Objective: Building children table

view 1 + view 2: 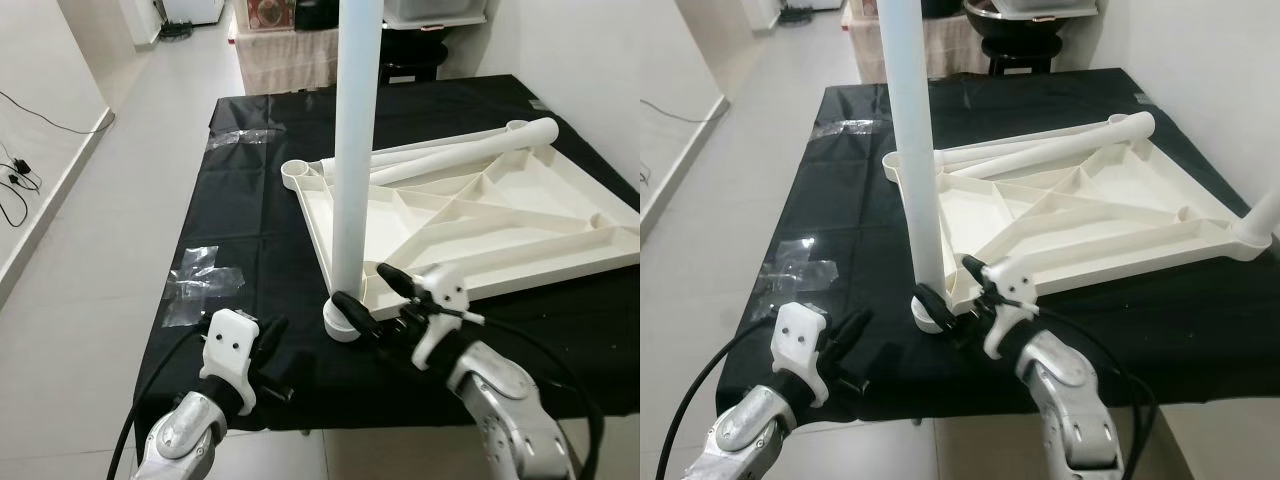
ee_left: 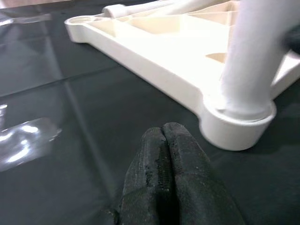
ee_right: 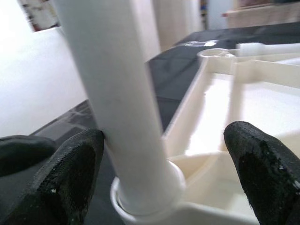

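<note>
While one white tabletop (image 1: 470, 225) lies upside down on black sheeting (image 1: 250, 200) over a table, one white leg (image 1: 355, 150) stands upright in its near corner socket (image 1: 343, 325), long axis vertical. Two more legs (image 1: 455, 150) lie flat across the far edge, pointing side to side. Right gripper (image 1: 372, 290) has its fingers (image 3: 70, 173) spread wide around the upright leg's base, one touching it. Left gripper (image 1: 268, 345) hovers near the socket, fingers (image 2: 164, 164) pressed together, holding nothing. Two clear plastic scraps (image 1: 200, 280) lie on the sheeting

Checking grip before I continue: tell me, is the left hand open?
No, the left hand has its two black fingers pressed together above the black cloth.
</note>
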`<state>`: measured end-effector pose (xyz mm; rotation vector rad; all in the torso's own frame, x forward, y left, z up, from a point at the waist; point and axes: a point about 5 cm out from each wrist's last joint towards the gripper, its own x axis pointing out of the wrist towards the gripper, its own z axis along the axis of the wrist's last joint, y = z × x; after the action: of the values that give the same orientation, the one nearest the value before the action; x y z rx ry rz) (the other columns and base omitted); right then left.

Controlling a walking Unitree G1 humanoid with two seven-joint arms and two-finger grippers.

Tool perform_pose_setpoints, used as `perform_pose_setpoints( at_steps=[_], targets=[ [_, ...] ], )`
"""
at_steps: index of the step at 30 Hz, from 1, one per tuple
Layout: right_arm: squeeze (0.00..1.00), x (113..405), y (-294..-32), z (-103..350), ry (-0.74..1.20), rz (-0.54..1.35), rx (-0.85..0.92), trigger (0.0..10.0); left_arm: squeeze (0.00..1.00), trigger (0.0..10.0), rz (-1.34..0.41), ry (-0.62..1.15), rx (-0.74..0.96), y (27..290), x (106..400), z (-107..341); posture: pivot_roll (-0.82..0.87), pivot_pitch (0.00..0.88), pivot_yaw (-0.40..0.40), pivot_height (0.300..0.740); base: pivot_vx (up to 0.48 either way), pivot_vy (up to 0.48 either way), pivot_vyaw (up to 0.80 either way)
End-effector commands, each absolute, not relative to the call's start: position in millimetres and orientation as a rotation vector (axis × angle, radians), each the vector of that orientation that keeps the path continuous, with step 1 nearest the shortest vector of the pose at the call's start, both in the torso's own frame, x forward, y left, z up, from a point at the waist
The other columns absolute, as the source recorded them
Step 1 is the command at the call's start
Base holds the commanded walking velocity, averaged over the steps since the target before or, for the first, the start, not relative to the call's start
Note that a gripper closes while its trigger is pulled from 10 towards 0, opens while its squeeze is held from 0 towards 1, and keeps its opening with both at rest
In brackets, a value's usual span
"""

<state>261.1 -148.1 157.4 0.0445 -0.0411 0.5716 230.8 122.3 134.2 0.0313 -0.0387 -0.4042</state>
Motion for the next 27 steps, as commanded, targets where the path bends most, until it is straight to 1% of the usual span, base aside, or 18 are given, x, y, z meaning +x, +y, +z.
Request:
perform_pose_setpoints(
  at_steps=[1, 3, 4, 6, 7, 8, 9, 11, 12, 20, 27],
  targets=[
    [1.0, 260, -155, 162, -0.078, 0.517, 0.044, 10.0, 0.0, 10.0, -0.372, -0.024, 0.066, 129, 230, 130, -0.04, 0.129, 0.046, 0.74, 0.0, 0.0, 0.0],
    [1.0, 258, -162, 159, -0.071, 0.447, 0.046, 10.0, 0.0, 10.0, -0.34, -0.026, 0.078, 131, 231, 129, -0.04, 0.126, 0.044, 0.74, 0.0, 0.0, 0.0],
    [1.0, 258, -162, 159, -0.071, 0.447, 0.046, 10.0, 0.0, 10.0, -0.34, -0.026, 0.078, 131, 231, 129, -0.04, 0.126, 0.044, 0.74, 0.0, 0.0, 0.0],
    [1.0, 257, -164, 155, -0.057, 0.395, 0.056, 10.0, 0.0, 10.0, -0.295, -0.025, 0.091, 134, 232, 128, -0.03, 0.125, 0.043, 0.74, 0.0, 0.0, 0.0],
    [1.0, 258, -161, 152, -0.047, 0.352, 0.062, 10.0, 0.0, 10.0, -0.237, -0.022, 0.11, 139, 234, 128, -0.03, 0.12, 0.04, 0.74, 0.0, 0.0, 0.0],
    [1.0, 258, -161, 152, -0.047, 0.352, 0.062, 10.0, 0.0, 10.0, -0.237, -0.022, 0.11, 139, 234, 128, -0.03, 0.12, 0.04, 0.74, 0.0, 0.0, 0.0],
    [0.5, 259, -160, 151, -0.046, 0.337, 0.051, 10.0, 0.0, 10.0, -0.193, -0.01, 0.139, 142, 236, 127, -0.02, 0.12, 0.037, 0.74, 0.0, 0.0, 0.0],
    [0.5, 260, -160, 151, -0.046, 0.336, 0.042, 10.0, 0.0, 10.0, -0.175, -0.002, 0.156, 143, 237, 126, -0.02, 0.12, 0.037, 0.74, 0.0, 0.0, 0.0],
    [0.0, 261, -161, 151, -0.048, 0.323, 0.034, 10.0, 0.0, 10.0, -0.167, 0.001, 0.158, 143, 238, 125, -0.02, 0.121, 0.037, 0.74, 0.0, 0.0, 0.0],
    [0.0, 269, -166, 153, -0.058, 0.24, 0.023, 10.0, 0.0, 10.0, -0.18, 0.017, 0.148, 143, 242, 124, -0.02, 0.123, 0.032, 0.74, 0.0, 0.0, 0.0],
    [0.0, 273, -163, 151, -0.055, 0.221, 0.018, 10.0, 0.0, 10.0, -0.192, 0.023, 0.181, 142, 247, 123, -0.02, 0.115, 0.05, 0.74, 0.0, 0.48, 0.0]
  ],
)
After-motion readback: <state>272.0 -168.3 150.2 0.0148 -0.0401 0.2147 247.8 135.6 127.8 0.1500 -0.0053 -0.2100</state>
